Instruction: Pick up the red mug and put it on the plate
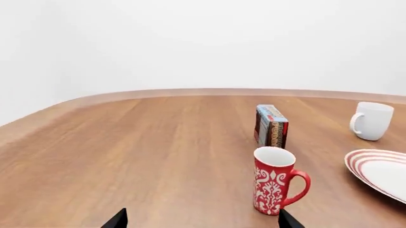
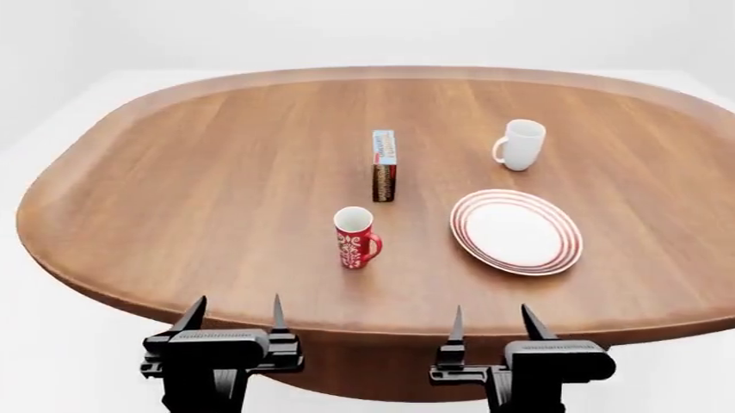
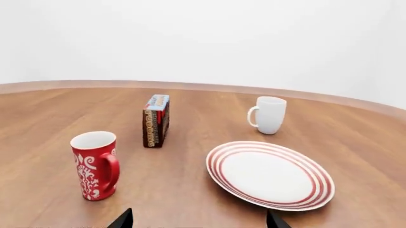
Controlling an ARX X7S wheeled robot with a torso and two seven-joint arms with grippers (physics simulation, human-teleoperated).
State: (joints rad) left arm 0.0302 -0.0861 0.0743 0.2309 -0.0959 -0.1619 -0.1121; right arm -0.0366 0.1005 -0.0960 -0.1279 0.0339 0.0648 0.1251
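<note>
The red mug [image 2: 355,237] with white pattern stands upright on the wooden table [image 2: 230,172], handle turned toward the plate [image 2: 515,231], a white plate with red rings lying to its right. The mug [image 1: 274,186] [image 3: 95,165] and the plate [image 1: 381,172] [image 3: 269,174] appear in both wrist views. My left gripper [image 2: 234,317] and right gripper [image 2: 494,322] hover at the table's near edge, both open and empty, well short of the mug. Only the fingertips [image 1: 118,219] [image 3: 123,220] show in the wrist views.
A small patterned box [image 2: 384,164] stands upright behind the red mug. A plain white mug [image 2: 521,144] sits behind the plate. The table's curved near edge [image 2: 367,323] lies just in front of both grippers.
</note>
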